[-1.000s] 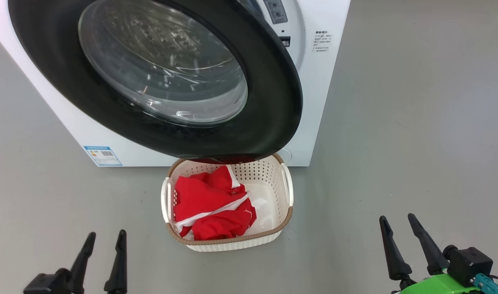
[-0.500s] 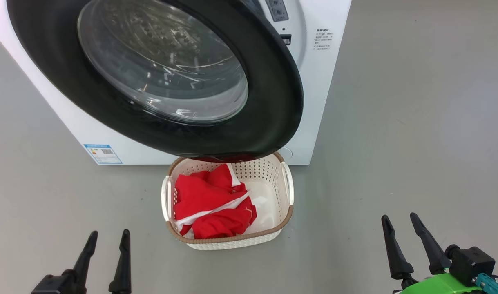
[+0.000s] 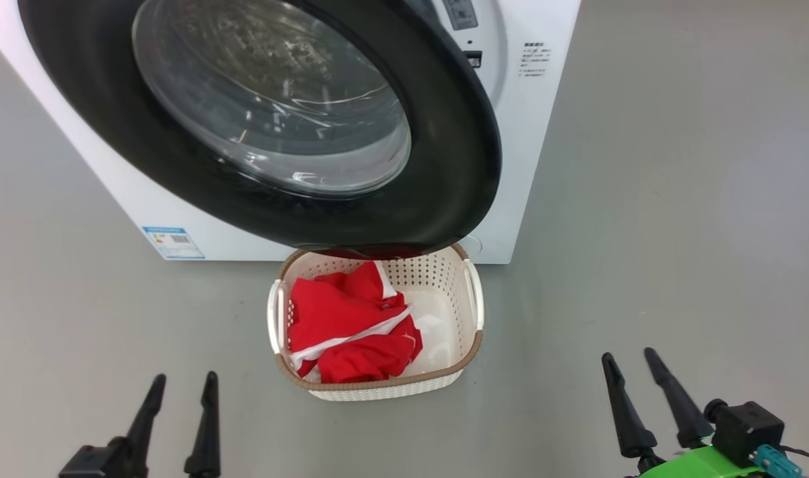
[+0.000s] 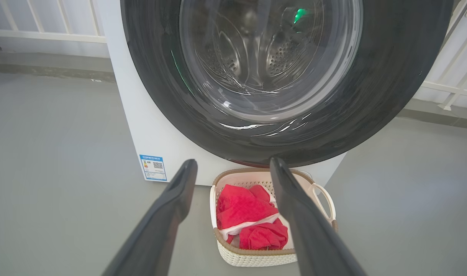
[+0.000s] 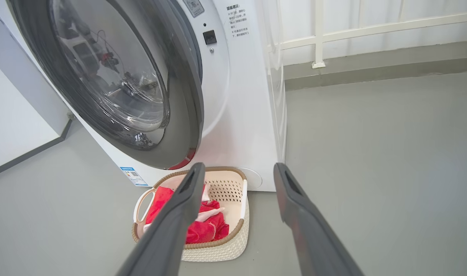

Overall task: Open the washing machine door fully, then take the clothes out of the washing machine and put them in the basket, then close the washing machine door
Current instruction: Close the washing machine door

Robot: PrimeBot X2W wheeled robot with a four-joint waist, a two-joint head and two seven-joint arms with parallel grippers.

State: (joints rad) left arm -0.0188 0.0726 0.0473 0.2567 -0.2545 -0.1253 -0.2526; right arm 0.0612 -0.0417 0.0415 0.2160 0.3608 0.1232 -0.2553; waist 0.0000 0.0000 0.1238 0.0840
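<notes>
1. Partly cut off at the top edge of the head view: washing machine (image 3: 520, 166) and washing machine door (image 3: 444, 166), upper parts out of frame.
2. Black ring of the door overhanging the far end of the basket (image 3: 384, 393); far rim hidden behind it.
3. From the right wrist view: door swung off the machine front at an angle, not shut; opening behind it mostly hidden.
4. Drum (image 4: 271, 57) dimly visible through the glass, broken up by reflections; contents impossible to tell.
5. Small print on the front panel (image 3: 535, 60) and blue label (image 3: 173, 242) too small to read.
6. Clothes (image 3: 344, 325) heaped in the basket's left half, red with white trim; number of pieces unclear. Basket on the floor (image 3: 676, 232), just in front of the machine.
7. Left tool (image 3: 185, 377): fingers spread apart, empty, touching nothing, low left, apart from the basket; base clipped by the bottom edge.
8. Right tool (image 3: 628, 354): fingers apart, empty, touching nothing, well right of the basket; wrist partly clipped.
</notes>
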